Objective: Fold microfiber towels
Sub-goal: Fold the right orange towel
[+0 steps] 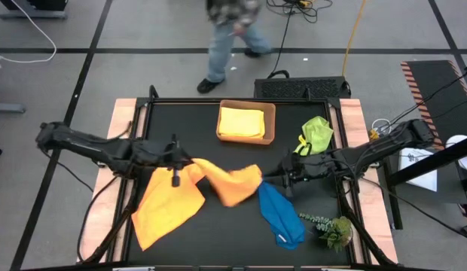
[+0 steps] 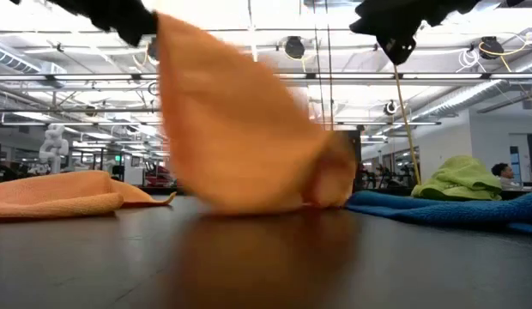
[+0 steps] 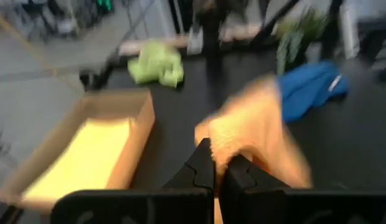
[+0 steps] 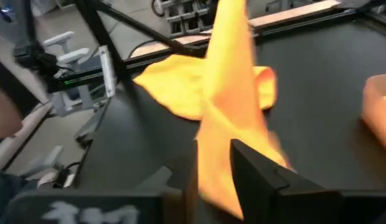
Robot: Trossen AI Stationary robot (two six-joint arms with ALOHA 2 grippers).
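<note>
Left hand: clenched on a corner of the orange towel, lifting it just left of the tray's near edge.
Right hand: beside the same towel's far end, right of the tray; fingers parted, though whether cloth is between them I cannot tell.
Second orange towel: spread flat on the bench, below and left of the tray.
Blue towel: crumpled below and right of the tray.
Lime towel: bunched just right of the tray.
Tray: holds the yellow towel, folded flat.
Risk: with one corner pinched, the raised towel may sag or slip, twisting the fold or dragging over its orange neighbour.
</note>
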